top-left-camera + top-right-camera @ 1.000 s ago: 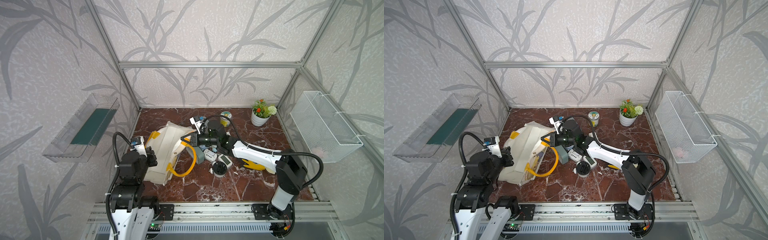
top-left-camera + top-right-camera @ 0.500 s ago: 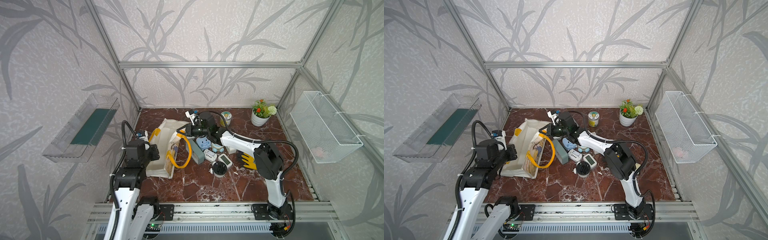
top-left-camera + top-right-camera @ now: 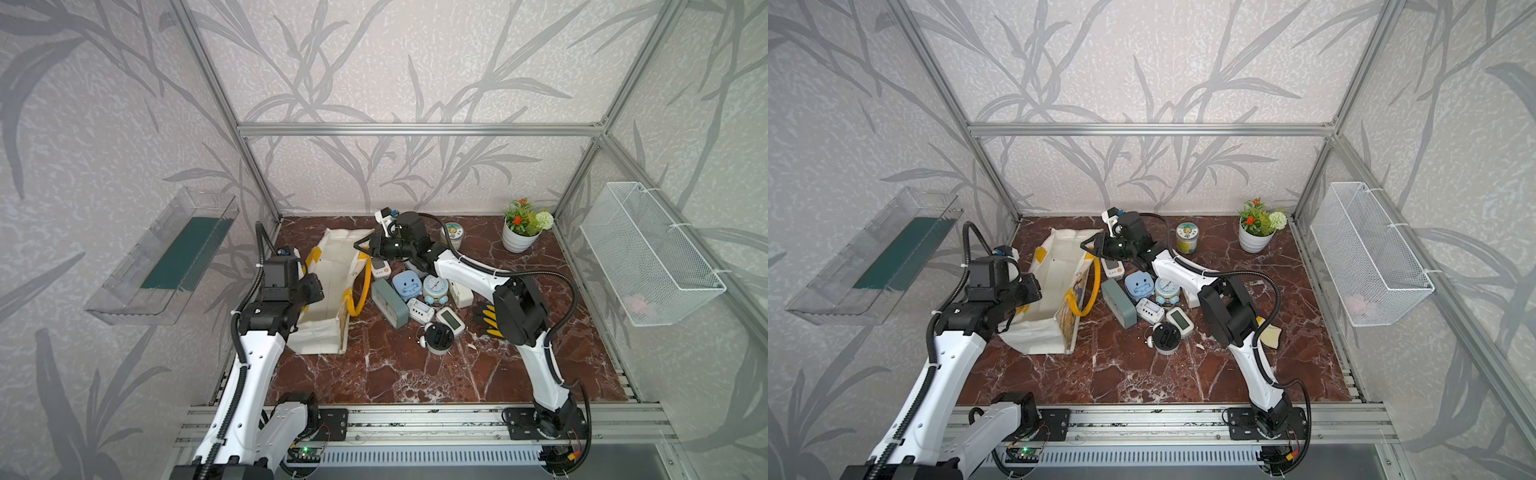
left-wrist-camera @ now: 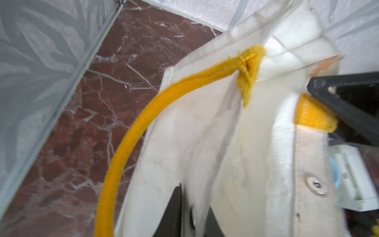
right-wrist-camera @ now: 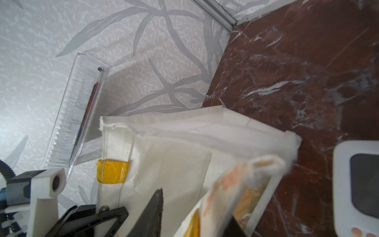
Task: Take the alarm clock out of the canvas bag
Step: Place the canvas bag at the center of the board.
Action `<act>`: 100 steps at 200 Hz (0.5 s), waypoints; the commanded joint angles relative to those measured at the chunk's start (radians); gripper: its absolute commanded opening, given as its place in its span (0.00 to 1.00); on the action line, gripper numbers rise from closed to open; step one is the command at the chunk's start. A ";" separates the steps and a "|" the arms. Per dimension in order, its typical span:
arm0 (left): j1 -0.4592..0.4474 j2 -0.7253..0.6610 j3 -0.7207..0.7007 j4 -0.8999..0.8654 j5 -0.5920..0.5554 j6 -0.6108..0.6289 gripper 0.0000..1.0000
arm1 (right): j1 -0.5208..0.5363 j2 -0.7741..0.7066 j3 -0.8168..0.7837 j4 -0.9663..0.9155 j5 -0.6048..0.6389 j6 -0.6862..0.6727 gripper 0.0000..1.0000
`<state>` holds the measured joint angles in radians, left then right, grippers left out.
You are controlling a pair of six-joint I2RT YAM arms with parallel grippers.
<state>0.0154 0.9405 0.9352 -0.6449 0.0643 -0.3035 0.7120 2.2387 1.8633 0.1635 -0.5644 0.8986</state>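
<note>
The off-white canvas bag (image 3: 332, 286) (image 3: 1054, 282) stands on the left of the floor, mouth open upward, and only bare canvas shows inside. Several alarm clocks lie on the floor to its right, among them a blue twin-bell alarm clock (image 3: 435, 286) (image 3: 1166, 287). My left gripper (image 4: 194, 197) (image 3: 1023, 293) is at the bag's left rim, its jaws a little apart with the canvas (image 4: 184, 133) between them. My right gripper (image 5: 195, 204) (image 3: 365, 246) is at the far right rim, partly open astride the printed wall (image 5: 231, 184).
A yellow handle (image 3: 359, 291) hangs down the bag's right side. A grey-green clock (image 3: 390, 303), a white clock (image 3: 380, 268) and a black round clock (image 3: 438, 337) lie close by. A glove (image 3: 488, 318), jar (image 3: 453, 232) and potted plant (image 3: 521, 232) stand further right.
Both arms carried the tilted bag toward the back, and it now stands on the floor. Both grippers, shut on its rims before, have parted their jaws.
</note>
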 commanded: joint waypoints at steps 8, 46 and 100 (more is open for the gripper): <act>0.008 -0.001 0.056 -0.038 -0.023 -0.030 0.49 | -0.012 -0.011 0.012 -0.023 0.011 -0.035 0.55; 0.017 0.005 0.103 -0.081 -0.083 -0.024 0.98 | -0.019 -0.092 -0.031 -0.094 0.057 -0.121 0.74; 0.038 -0.083 0.166 -0.111 -0.281 0.008 0.99 | -0.068 -0.355 -0.285 -0.104 0.206 -0.319 1.00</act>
<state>0.0402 0.9123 1.0565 -0.7166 -0.0818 -0.3145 0.6781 2.0533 1.6634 0.0704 -0.4564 0.7280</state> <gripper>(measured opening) 0.994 0.938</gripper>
